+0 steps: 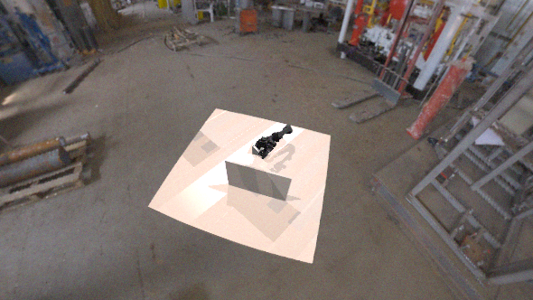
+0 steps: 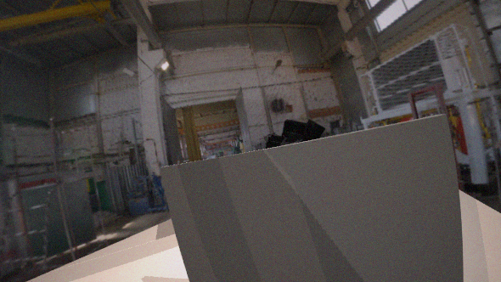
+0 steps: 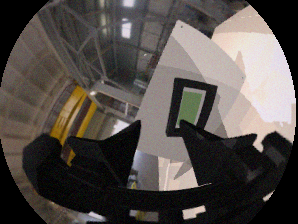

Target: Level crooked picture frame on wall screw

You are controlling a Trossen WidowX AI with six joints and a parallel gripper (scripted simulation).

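Note:
The picture frame (image 3: pixel 191 107) has a black border and a green picture. It hangs on the grey wall panel (image 3: pixel 165 85) (image 1: pixel 258 181) (image 2: pixel 323 204) and shows only in the wrist view, where it sits tilted in the rolled image. My gripper (image 3: pixel 160 123) (image 1: pixel 264 146) is open and empty, a short way in front of the frame, with the right black finger's tip over its lower end and the left one off to its left. In the top and exterior views the panel shows its back and hides the frame. The arm's top (image 2: pixel 297 132) peeks over the panel's edge.
The panel stands on a pale pink floor mat (image 1: pixel 190 199). Around it is a warehouse floor with a pallet of pipes (image 1: pixel 36 163) at left, metal racking (image 1: pixel 488 181) at right and a red post (image 1: pixel 438 99).

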